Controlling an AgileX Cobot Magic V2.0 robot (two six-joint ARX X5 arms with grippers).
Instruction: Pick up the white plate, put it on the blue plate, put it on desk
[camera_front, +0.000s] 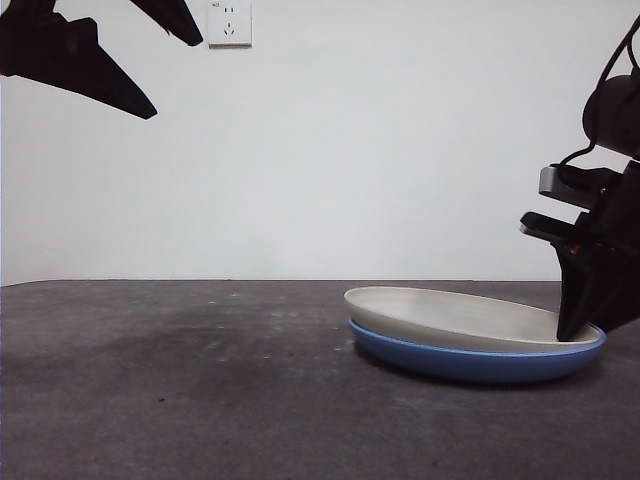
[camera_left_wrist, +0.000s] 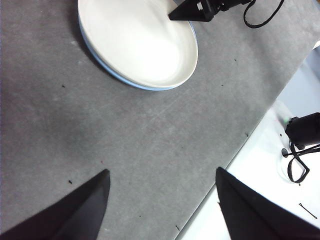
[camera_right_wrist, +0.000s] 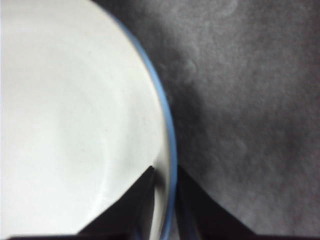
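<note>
Left gripper (camera_front: 150, 70): raised at the upper left of the front view, well apart from the plates, black jaws spread wide and holding nothing. Parked high, probably to keep clear of the working arm; left wrist view looks down on the stack from a distance.

Large flat dark grey-brown desk (camera_front: 180, 390): rough mottled surface, carries the stack toward the right side.

Wide shallow glossy medium-blue round plate (camera_front: 470, 362): flat on the desk, serves as the base. Visible only as a thin blue band under the upper plate.

Wide shallow matte cream-white round plate (camera_front: 440, 315): sits inside the blue plate, slightly tilted, left rim raised above the blue rim, right rim lower. Tilt likely caused by the grip at the right edge.

Right gripper (camera_right_wrist: 164, 187): at the right rim of the stack, jaws narrow, one inside the white plate and one outside the blue rim. Straddles both rims; whether pinched tight on the white plate alone cannot be told. Stacking step appears done; transfer to the desk not yet done.
</note>
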